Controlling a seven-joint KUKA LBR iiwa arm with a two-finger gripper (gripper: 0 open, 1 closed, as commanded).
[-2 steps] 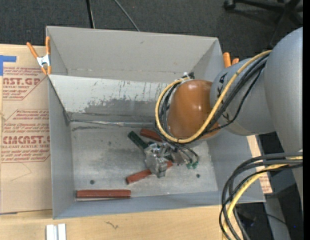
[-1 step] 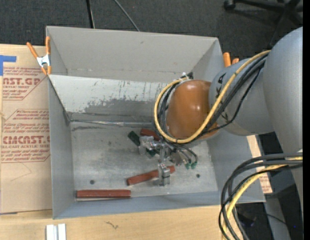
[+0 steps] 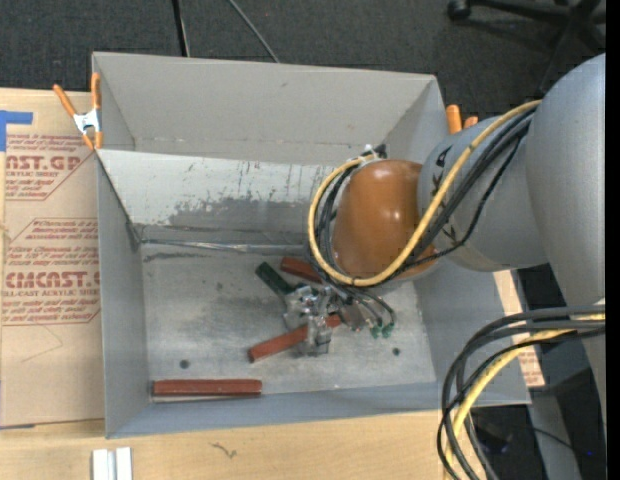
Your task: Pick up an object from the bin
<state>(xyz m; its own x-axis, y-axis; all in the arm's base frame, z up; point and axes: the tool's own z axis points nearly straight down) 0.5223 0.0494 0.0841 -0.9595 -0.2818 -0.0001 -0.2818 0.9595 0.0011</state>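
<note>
From where I stand, the grey bin [image 3: 260,98] takes up the middle of the frame, and the arm [image 3: 570,168] comes in from the right. Its orange cover [image 3: 375,218], ringed by yellow and black cables [image 3: 323,208], hangs over the right half of the bin floor. Below that cover, the gripper [image 3: 312,323] is down close to the floor, a little right of centre. It sits at the right end of a short reddish-brown bar [image 3: 272,347], which lies tilted with its left end lower in the frame. Whether the gripper is released or clenched on that bar, I cannot tell; the metal parts there blur together with the bar's end.

Just above and left of the gripper lies a dark green piece [image 3: 269,276], slanting, and beside it a small red piece [image 3: 297,267] pokes out from under the orange cover. To the right of the gripper are a few small green bits [image 3: 386,329]. Well apart from all this, a long reddish-brown bar [image 3: 206,389] lies flat along the bin's lower wall, at the lower left of the floor.
</note>
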